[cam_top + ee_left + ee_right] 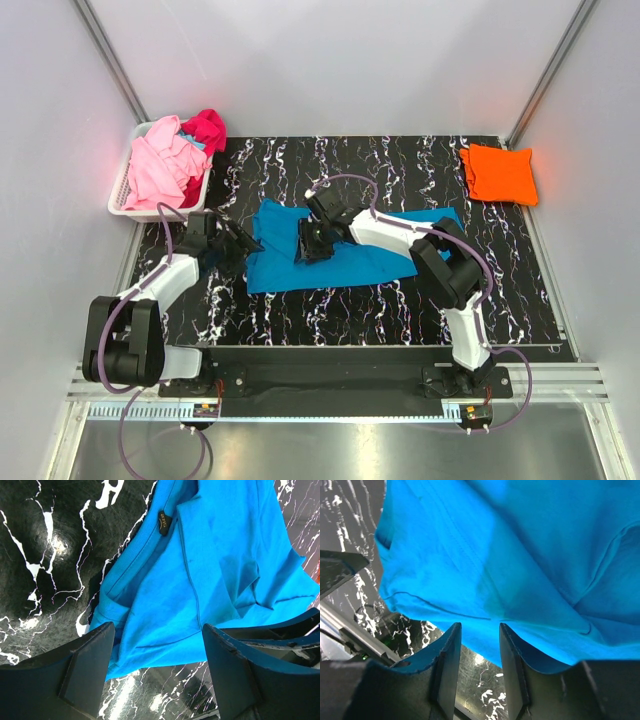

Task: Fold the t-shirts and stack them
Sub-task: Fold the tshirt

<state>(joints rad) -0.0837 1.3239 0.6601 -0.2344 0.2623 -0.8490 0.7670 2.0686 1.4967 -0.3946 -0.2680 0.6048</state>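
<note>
Far left, a basket (118, 195) holds pink (160, 165) and magenta tees (208, 128). The left end effector (235, 245), spread wide, sits at the blue tee's (280, 268) left edge. That tee lies mid-table (400, 160). The right end effector (310, 245), fingers narrowly parted, is over it. A folded orange tee (498, 172) lies far right.

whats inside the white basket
A pink tee and a magenta tee, piled above the basket rim. A bit of something blue shows between them.
</note>
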